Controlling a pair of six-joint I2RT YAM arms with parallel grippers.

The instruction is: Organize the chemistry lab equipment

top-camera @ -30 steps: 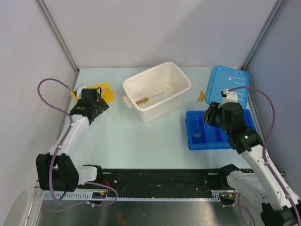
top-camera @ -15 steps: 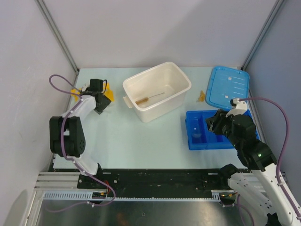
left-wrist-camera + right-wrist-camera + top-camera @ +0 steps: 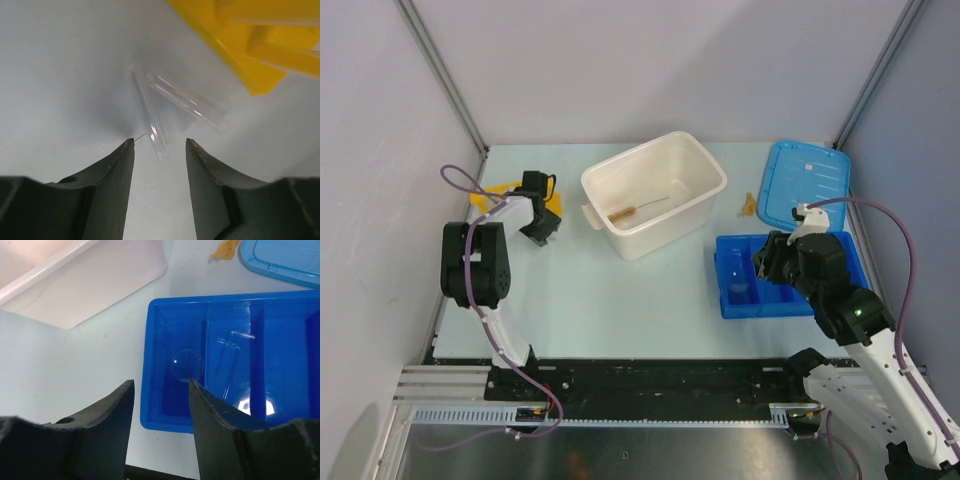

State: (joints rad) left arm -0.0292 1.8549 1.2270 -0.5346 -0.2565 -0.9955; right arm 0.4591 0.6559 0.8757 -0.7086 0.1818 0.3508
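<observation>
Hovering left gripper [image 3: 159,142], half-open and empty, over two short clear tubes [image 3: 185,102] beside yellow rack [image 3: 235,45], and right gripper [image 3: 161,382], equally parted and empty, above blue tray [image 3: 151,365].

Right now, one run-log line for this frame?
left gripper open over clear tubes beside yellow rack | right gripper open above blue tray | brush in white tub
</observation>
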